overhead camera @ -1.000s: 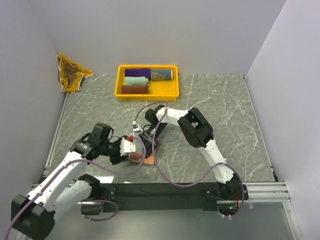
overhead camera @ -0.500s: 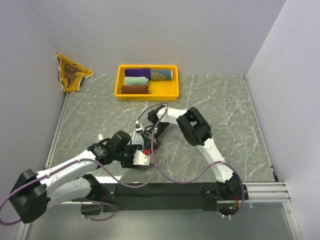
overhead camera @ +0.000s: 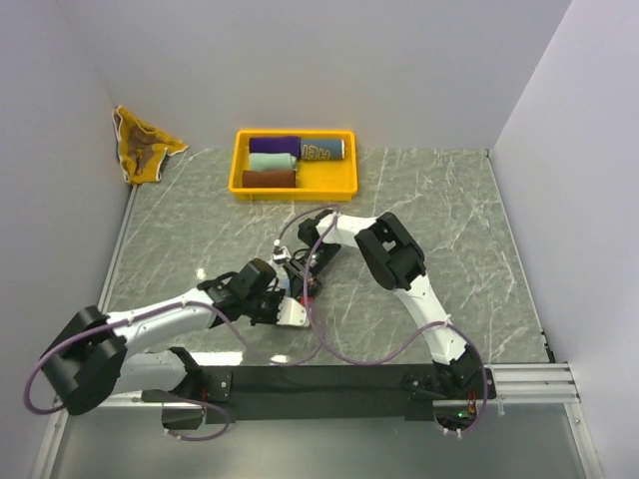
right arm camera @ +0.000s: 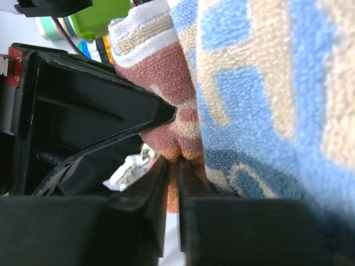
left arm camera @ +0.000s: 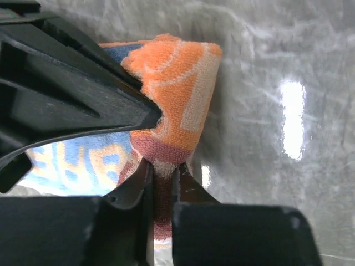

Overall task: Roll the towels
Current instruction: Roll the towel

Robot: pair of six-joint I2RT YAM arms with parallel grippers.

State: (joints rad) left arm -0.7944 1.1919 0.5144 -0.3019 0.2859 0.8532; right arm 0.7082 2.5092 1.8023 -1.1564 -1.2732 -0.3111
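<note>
A folded towel (left arm camera: 177, 83), orange and maroon with blue lettered patches, lies on the grey table near the front, between my two grippers. My left gripper (left arm camera: 162, 176) is shut on a maroon fold at one end of it. From the other side my right gripper (right arm camera: 178, 166) pinches an orange and maroon fold of the same towel (right arm camera: 260, 100). In the top view the left gripper (overhead camera: 292, 309) and right gripper (overhead camera: 298, 272) meet over it and hide nearly all of the cloth.
At the back stands a yellow tray (overhead camera: 344, 180) holding rolled towels: purple (overhead camera: 275, 145), mint (overhead camera: 272, 160), maroon (overhead camera: 270, 178) and blue-grey (overhead camera: 322, 150). A crumpled brown and yellow towel (overhead camera: 145, 147) lies in the back left corner. Walls close in left, back and right.
My left arm has swung right and forward onto the towel and its jaws have closed on a fold. The right gripper has stayed at the towel.
</note>
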